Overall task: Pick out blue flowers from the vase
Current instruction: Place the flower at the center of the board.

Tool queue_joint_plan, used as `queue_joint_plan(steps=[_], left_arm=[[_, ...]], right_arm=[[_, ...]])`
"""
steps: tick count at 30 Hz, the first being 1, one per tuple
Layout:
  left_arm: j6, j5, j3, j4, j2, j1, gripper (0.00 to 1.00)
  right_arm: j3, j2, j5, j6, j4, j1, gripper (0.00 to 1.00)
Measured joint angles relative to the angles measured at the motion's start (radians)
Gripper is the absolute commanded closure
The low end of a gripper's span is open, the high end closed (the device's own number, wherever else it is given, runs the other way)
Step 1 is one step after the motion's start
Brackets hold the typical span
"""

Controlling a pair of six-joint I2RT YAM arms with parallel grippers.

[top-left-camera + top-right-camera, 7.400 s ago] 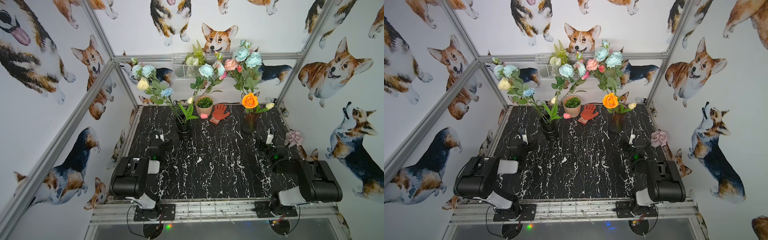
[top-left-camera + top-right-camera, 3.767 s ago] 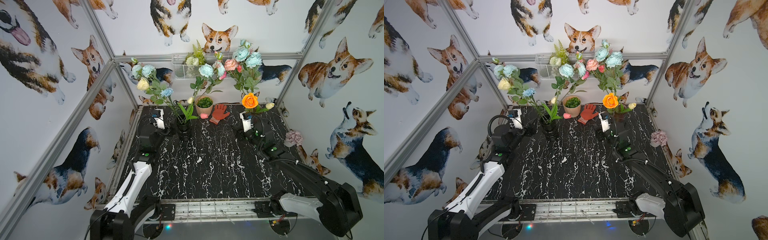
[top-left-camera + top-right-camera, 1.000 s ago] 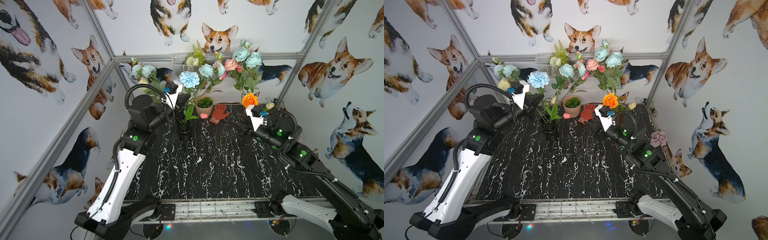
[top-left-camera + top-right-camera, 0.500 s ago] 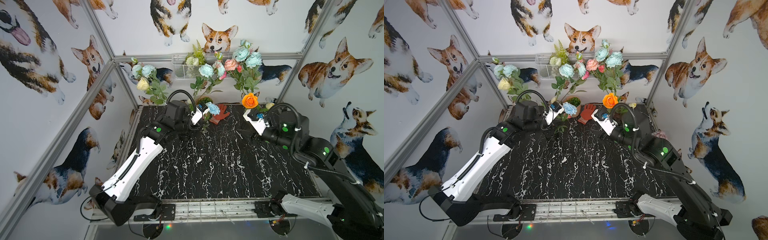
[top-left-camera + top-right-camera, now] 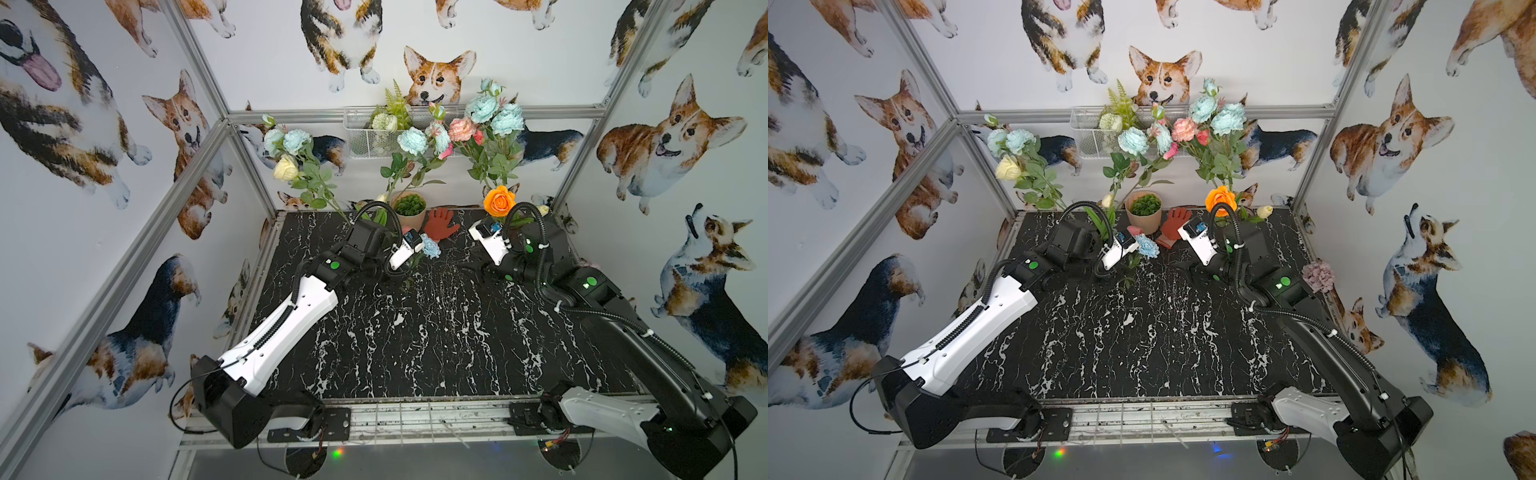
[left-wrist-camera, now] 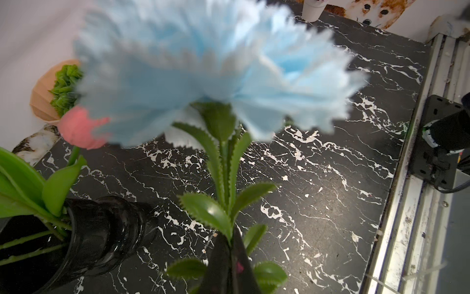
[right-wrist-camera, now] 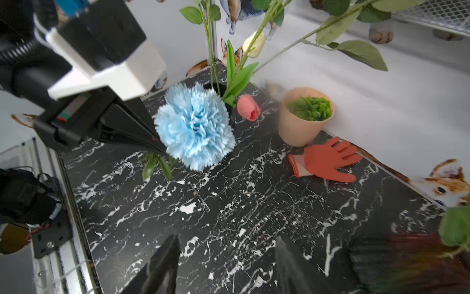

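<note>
The left hand (image 6: 231,241) is pinching the stem of the blue flower (image 7: 194,127), holding it above the table (image 5: 415,353) just beside the black vase (image 6: 101,229) near the crowded back edge, while the middle and front of the table are lying open. The right hand (image 7: 226,241) is hovering spread, gripping nothing. The stem is running downward toward the table, with the bloom facing the right hand.

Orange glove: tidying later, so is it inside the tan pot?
No, the orange glove lies flat on the black table beside the tan pot.
</note>
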Motion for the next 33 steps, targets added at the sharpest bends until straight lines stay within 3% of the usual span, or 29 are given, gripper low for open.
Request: queue_joint_plan(steps=[8,12,21,33], left_arm=[[-0.026,0.070,-0.042,0.029,0.022,-0.001,1.00],[-0.025,0.052,-0.053,0.030,0.067,-0.008,1.00],[0.013,-0.137,-0.003,0.018,0.297,-0.098,1.00],[0.206,-0.364,0.270,0.035,0.686,-0.169,1.00]], right_arm=[[-0.205,0.034,-0.050,0.269,0.335,-0.020,0.38],[-0.229,0.008,-0.025,0.315,0.360,-0.041,0.39],[-0.267,-0.198,-0.001,0.362,0.320,-0.299,0.41],[-0.381,-0.288,0.022,0.370,0.283,-0.382,0.41]])
